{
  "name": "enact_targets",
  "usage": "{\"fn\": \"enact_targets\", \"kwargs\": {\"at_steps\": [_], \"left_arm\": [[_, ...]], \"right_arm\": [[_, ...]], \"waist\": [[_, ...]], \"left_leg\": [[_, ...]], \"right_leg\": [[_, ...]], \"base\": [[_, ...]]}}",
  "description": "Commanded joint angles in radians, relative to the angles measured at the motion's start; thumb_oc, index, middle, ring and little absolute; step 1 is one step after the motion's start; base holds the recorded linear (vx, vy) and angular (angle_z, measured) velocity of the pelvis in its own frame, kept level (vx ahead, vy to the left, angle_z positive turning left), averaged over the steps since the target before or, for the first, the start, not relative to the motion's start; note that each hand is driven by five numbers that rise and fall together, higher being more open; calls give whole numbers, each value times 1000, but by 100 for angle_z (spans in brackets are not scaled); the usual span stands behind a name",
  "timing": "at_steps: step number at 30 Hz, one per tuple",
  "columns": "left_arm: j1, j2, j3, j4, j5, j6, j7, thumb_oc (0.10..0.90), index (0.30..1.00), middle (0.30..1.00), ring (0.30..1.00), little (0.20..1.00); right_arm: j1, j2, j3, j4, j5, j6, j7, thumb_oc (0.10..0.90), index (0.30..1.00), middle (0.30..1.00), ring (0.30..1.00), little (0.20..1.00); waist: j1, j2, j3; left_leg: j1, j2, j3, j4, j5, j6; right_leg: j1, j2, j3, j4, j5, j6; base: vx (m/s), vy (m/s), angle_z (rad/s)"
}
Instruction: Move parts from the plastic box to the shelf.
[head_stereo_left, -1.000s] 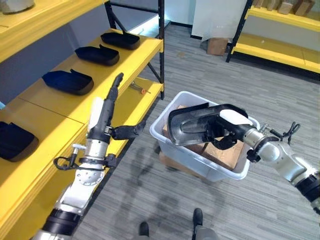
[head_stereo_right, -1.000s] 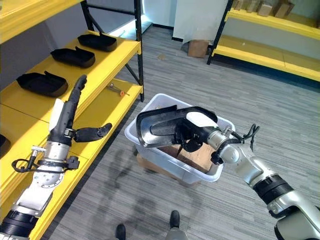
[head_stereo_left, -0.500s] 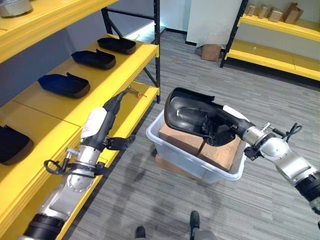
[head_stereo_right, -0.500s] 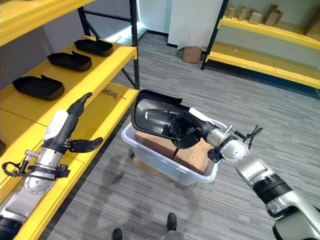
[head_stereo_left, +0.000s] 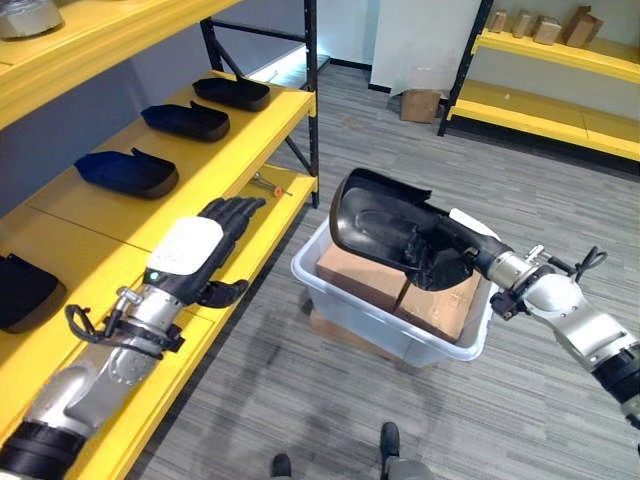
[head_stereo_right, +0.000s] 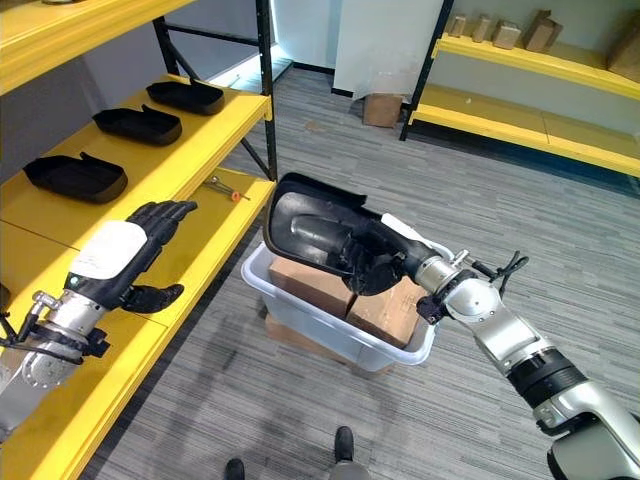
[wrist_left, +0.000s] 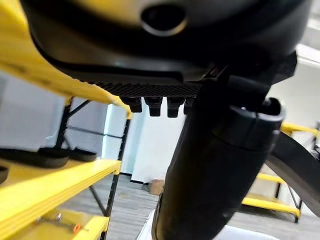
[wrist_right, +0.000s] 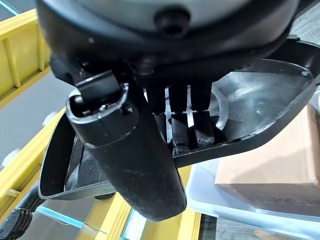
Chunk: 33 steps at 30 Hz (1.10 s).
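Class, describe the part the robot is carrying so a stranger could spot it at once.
Start at the white plastic box on the grey floor beside the yellow shelf. Above it, the right hand grips a black part, the one part held in the air.

Five black moulded parts in all: three lie in a row on the yellow shelf (head_stereo_left: 120, 215), the nearest (head_stereo_left: 126, 170), the middle one (head_stereo_left: 184, 120) and the farthest (head_stereo_left: 231, 93); a fourth (head_stereo_left: 22, 290) sits at the shelf's near end, and the fifth (head_stereo_left: 375, 220) is gripped by the curled fingers (head_stereo_left: 425, 262) of the right hand (head_stereo_left: 440, 258). One white plastic box (head_stereo_left: 345, 310) holds two cardboard boxes (head_stereo_left: 352, 275) (head_stereo_left: 448, 303). One small tool (head_stereo_left: 268, 183) lies just beyond the fingertips (head_stereo_left: 248, 204) of the left hand (head_stereo_left: 195, 255). Two hands.
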Motion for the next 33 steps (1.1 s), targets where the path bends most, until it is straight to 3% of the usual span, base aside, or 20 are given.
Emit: {"fn": "enact_targets", "kwargs": {"at_steps": [1, 7, 18, 23, 28, 33], "left_arm": [[-126, 82, -61, -56, 40, -39, 112, 900, 1000, 1000, 1000, 1000], [-298, 98, -171, -63, 170, -8, 177, 900, 1000, 1000, 1000, 1000], [-469, 37, -239, -37, 279, 57, 266, 900, 1000, 1000, 1000, 1000], [-562, 73, -315, -25, 369, 81, 290, 900, 1000, 1000, 1000, 1000], [-568, 103, -330, -27, 400, 85, 294, 900, 1000, 1000, 1000, 1000], [-510, 116, -272, -28, 407, 97, 311, 900, 1000, 1000, 1000, 1000]], "right_arm": [[-75, -45, -82, -102, 87, -110, -31, 400, 300, 300, 300, 300], [-84, -33, -54, -147, 90, -119, -16, 400, 300, 300, 300, 300], [-101, 2, -7, -188, 111, -119, 16, 400, 300, 300, 300, 300], [-113, 6, 6, -212, 119, -129, 23, 400, 300, 300, 300, 300], [-114, 13, 0, -218, 122, -136, 19, 400, 300, 300, 300, 300], [-99, 15, -16, -220, 118, -140, 16, 400, 300, 300, 300, 300]], "waist": [[1, -5, -148], [-17, -10, -156], [-32, -19, -159], [-42, -21, -161], [-42, -25, -161], [-41, -28, -165]], "left_leg": [[65, 36, -33, -8, -94, 15], [76, 41, -22, -8, -100, 13], [86, 49, -5, -8, -107, 11], [91, 54, 3, -8, -110, 9], [92, 58, 5, -8, -109, 7], [96, 64, 7, -8, -110, 4]], "right_leg": [[-23, -84, 28, 37, 9, 96], [-22, -77, 41, 33, 9, 96], [-27, -66, 60, 32, 6, 94], [-31, -58, 70, 28, 8, 94], [-32, -51, 75, 27, 7, 92], [-28, -44, 77, 24, 5, 89]], "base": [[0, 0, 0], [5, -2, -1], [3, -3, -7], [6, -8, -4], [10, -10, -11], [0, 0, 0]]}}
